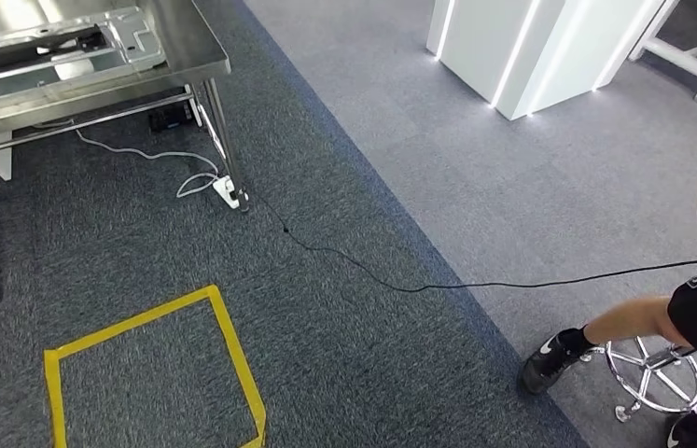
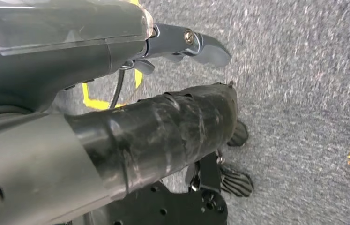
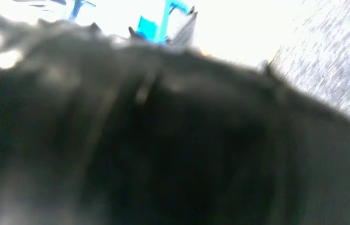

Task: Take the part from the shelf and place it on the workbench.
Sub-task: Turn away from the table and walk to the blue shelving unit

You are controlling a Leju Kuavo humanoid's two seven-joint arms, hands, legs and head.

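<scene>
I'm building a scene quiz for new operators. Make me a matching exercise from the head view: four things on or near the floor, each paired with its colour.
Things:
1. tape square
2. cable
3. power strip
4. stool base

Colours:
A. white
B. shiny chrome
C. yellow
D. black

Pairs: 1-C, 2-D, 3-A, 4-B

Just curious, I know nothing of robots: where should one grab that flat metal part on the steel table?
Probably its long near edge, coming from the workbench's front side: the metal part lies flat and thin, so only its edges offer a hold.
</scene>
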